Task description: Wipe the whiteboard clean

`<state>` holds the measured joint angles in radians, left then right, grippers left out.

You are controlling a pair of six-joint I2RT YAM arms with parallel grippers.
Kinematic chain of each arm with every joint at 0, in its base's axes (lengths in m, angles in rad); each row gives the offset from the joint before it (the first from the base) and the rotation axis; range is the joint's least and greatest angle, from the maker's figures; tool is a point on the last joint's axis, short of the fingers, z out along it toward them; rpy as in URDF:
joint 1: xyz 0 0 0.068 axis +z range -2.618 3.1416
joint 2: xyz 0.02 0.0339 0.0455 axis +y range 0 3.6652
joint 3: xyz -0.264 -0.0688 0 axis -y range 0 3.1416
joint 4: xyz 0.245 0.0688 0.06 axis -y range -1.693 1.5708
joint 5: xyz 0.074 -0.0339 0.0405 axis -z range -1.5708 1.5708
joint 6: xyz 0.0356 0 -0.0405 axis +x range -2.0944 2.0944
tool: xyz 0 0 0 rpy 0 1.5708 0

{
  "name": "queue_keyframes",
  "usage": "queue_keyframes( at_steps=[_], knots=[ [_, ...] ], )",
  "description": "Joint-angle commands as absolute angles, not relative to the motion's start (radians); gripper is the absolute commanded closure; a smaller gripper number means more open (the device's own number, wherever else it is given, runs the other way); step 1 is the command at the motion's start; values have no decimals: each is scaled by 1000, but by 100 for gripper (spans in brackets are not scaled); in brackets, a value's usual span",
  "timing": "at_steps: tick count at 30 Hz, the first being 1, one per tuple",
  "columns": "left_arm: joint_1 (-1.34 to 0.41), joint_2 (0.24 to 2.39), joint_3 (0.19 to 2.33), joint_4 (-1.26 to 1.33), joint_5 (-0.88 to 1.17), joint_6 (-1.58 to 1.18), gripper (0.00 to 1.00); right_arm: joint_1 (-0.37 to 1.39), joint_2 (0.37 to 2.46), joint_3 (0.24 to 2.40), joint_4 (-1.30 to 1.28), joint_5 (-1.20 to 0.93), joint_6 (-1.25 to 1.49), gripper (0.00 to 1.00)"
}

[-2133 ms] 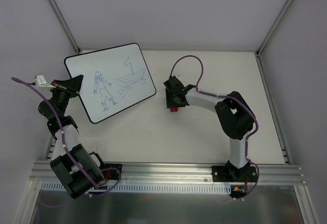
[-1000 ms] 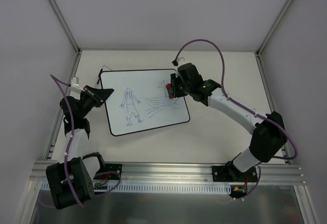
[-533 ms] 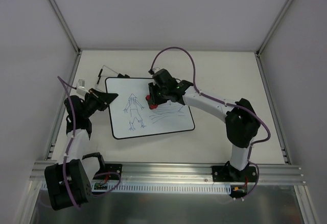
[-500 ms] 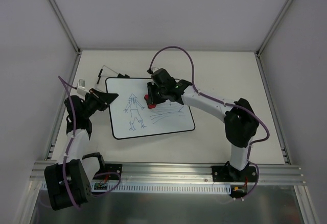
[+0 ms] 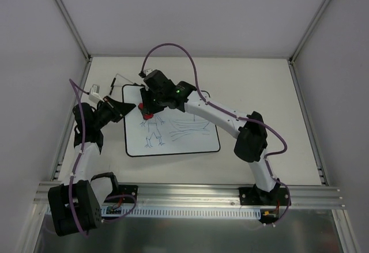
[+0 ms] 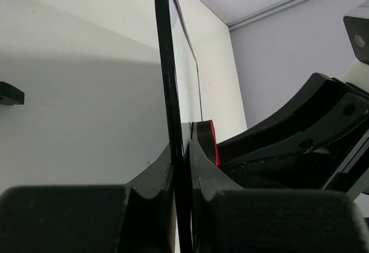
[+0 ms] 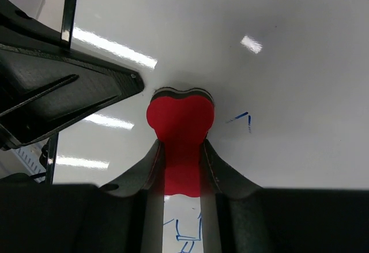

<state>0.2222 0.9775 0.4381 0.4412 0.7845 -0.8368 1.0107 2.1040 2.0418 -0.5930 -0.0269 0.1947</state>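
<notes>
From above, the whiteboard is seen tilted up off the tabletop, left of centre, blue drawing uncleared. Left wrist: its edge is pinched by the left end effector. Right wrist: a red eraser is pinched by the right end effector. The board could be dragged if that edge grip is overcome by wiping.

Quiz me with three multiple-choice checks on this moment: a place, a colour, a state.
1. Where does the left gripper hold the whiteboard? A) its left edge B) its right edge C) nowhere
2. What colour is the eraser in the right gripper? A) green B) red C) yellow
3. The whiteboard surface is: A) wiped clean B) paper-covered C) carrying a blue drawing
Answers: 1 A, fingers clamp that rim in the left wrist view; 2 B, red shows between the fingers; 3 C, blue legs and lines show.
</notes>
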Motion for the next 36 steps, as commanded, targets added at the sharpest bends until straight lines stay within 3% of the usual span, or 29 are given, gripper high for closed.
queue_keyframes(
  at_steps=[1,12,18,31,36],
  knots=[
    [193,951,517,542,876,-557,100,1006,2128,2059,-756,23,206,100],
    [193,960,574,506,864,-497,100,825,1937,1674,-591,152,210,100],
    [195,972,598,497,864,-476,100,865,1983,1795,-594,124,155,100],
    [192,982,629,486,828,-488,100,1135,2060,1957,-592,126,218,100],
    [190,991,637,486,828,-486,100,1146,2062,1965,-591,158,218,100]
  ],
)
